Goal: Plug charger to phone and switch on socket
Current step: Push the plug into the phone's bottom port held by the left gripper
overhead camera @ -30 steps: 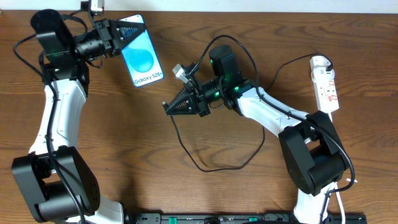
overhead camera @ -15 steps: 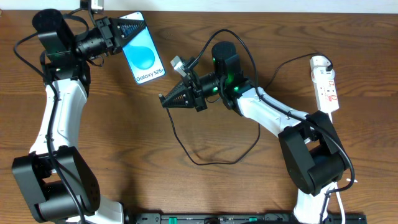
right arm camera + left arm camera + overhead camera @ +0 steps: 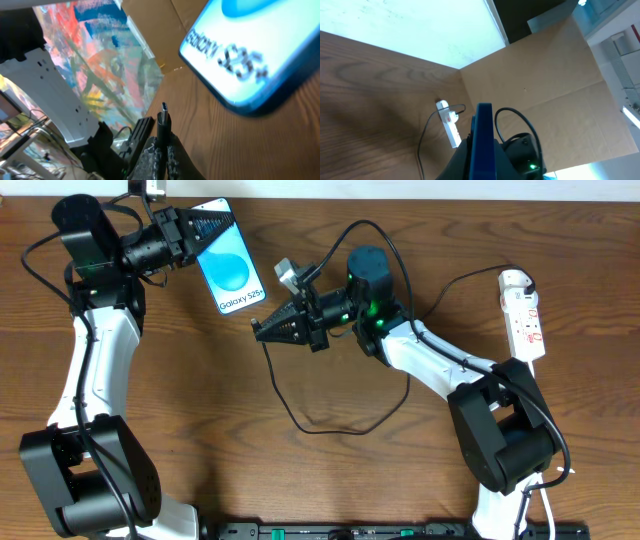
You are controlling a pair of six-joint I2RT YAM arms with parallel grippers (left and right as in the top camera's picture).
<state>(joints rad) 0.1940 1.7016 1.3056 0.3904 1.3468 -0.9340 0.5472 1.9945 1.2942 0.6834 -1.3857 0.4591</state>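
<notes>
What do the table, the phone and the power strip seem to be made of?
The table looks like wood or a wood-look laminate: brown grain lines, matte surface. The phone seems to have a glass front, since the lit screen is smooth and glossy; its dark frame could be metal or plastic. The power strip looks like smooth white moulded plastic with red markings.

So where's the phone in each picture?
Overhead: the phone is upper left of the middle, its top end in the left gripper.
Left wrist: the phone is at the bottom middle, seen edge-on as a blue strip.
Right wrist: the phone is at the top right, showing only the end with the "Galaxy S25+" writing.
Shared landmark: the brown wooden table shows in all three.
</notes>
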